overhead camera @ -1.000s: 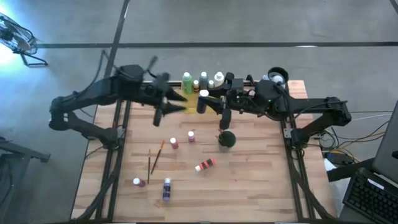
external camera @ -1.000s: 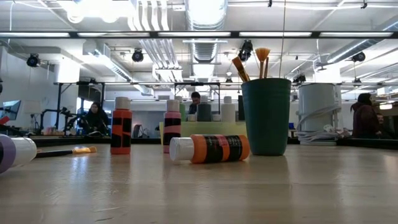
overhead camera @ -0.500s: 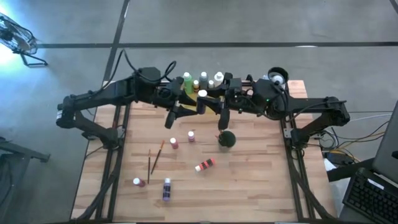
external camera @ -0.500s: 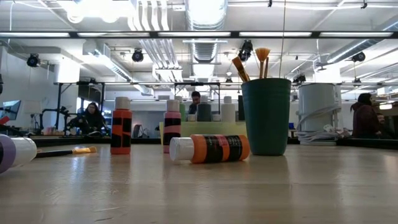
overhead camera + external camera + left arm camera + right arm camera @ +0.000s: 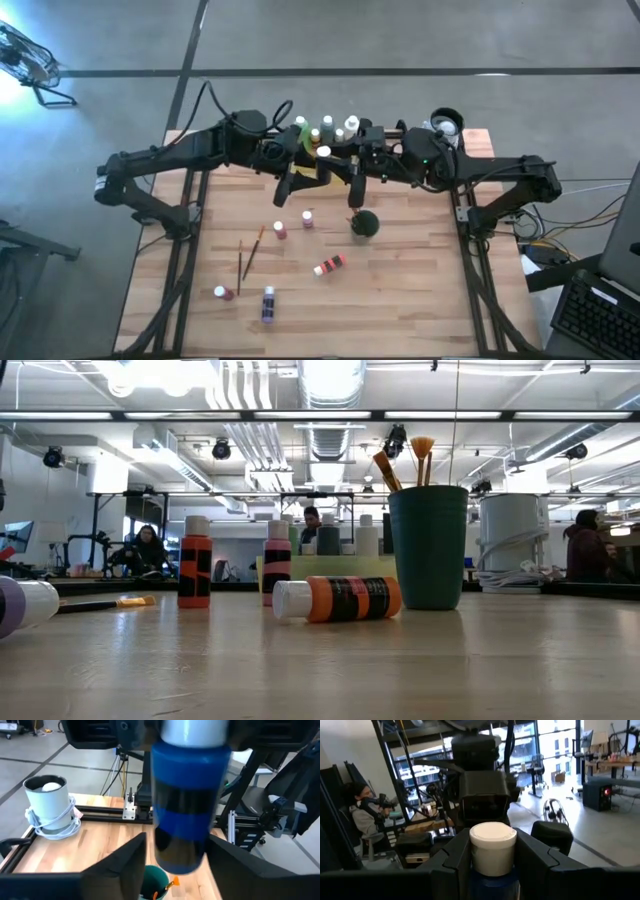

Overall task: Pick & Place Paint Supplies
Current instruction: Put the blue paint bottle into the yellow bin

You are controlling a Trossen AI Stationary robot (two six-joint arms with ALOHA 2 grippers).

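My right claw is clamped on a blue bottle; my left claw, fingers apart, seems to flank its lower body.

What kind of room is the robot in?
Probably a robotics lab or workshop: bare ceiling pipes and ducts, other metal-framed workbenches behind the table, and people sitting at them.

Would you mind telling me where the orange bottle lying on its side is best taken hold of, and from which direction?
Grip the orange bottle across the middle of its round body, coming straight down from above. It lies flat on the table, white cap to one end, with bare wood on both long sides, so the fingers should fit either side of it.
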